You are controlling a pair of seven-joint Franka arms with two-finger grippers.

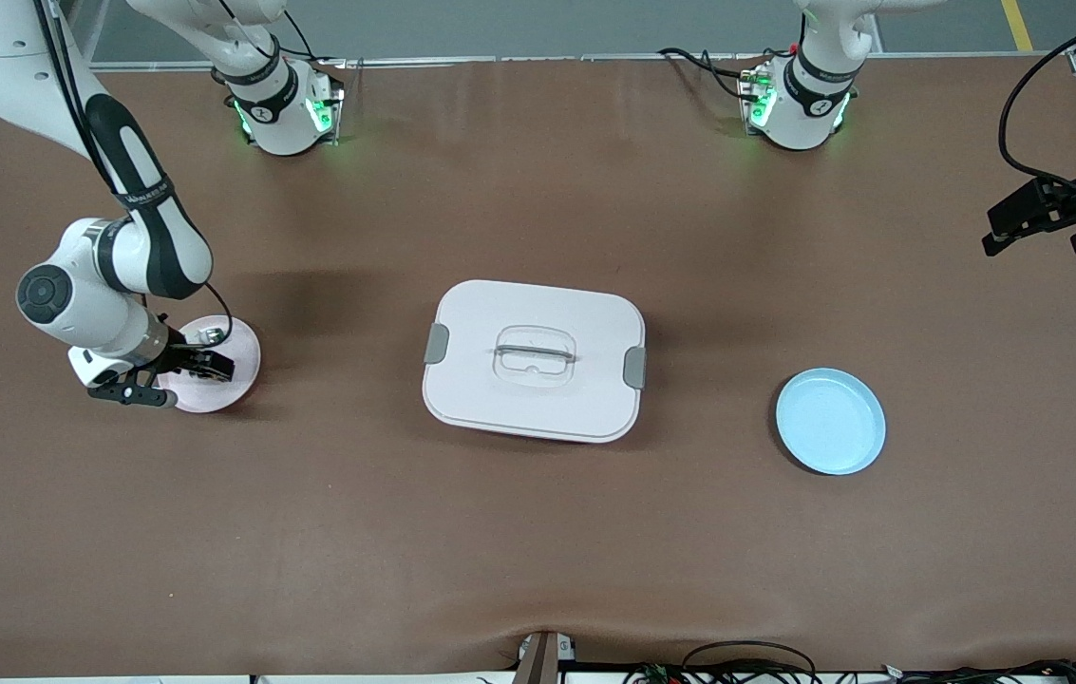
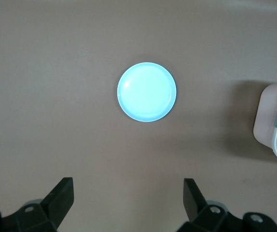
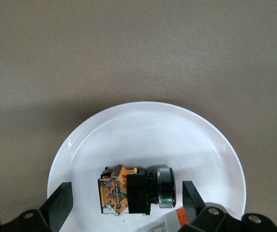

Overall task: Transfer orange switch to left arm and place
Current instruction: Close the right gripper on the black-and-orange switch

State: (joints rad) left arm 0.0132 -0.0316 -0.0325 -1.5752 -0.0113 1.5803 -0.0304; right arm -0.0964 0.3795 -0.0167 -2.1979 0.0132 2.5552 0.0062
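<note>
While the left claw (image 1: 1036,231) waits open over the desk's edge, the open right claw (image 3: 126,200) straddles the orange switch (image 3: 136,190) on its pink plate (image 1: 243,366) and should close squarely, then lift clear of the box (image 1: 534,360).

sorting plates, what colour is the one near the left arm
Light blue plate, best in the left wrist view.

Def a robotics lab, not a home or kitchen imo. Two big white arms (image 1: 110,237) w/ bases bolted along one edge of a wide table (image 1: 538,532) covered in plain brown matting, green status LEDs glowing on the bases, cables (image 1: 746,655) bundled along the table edge nearest the front cam. Grey concrete-ish floor w/ a yellow safety line (image 1: 1017,24) past the bases. Props are sparse: white box (image 1: 534,360), blue plate (image 1: 830,421), pinkish plate (image 1: 234,375).
</note>
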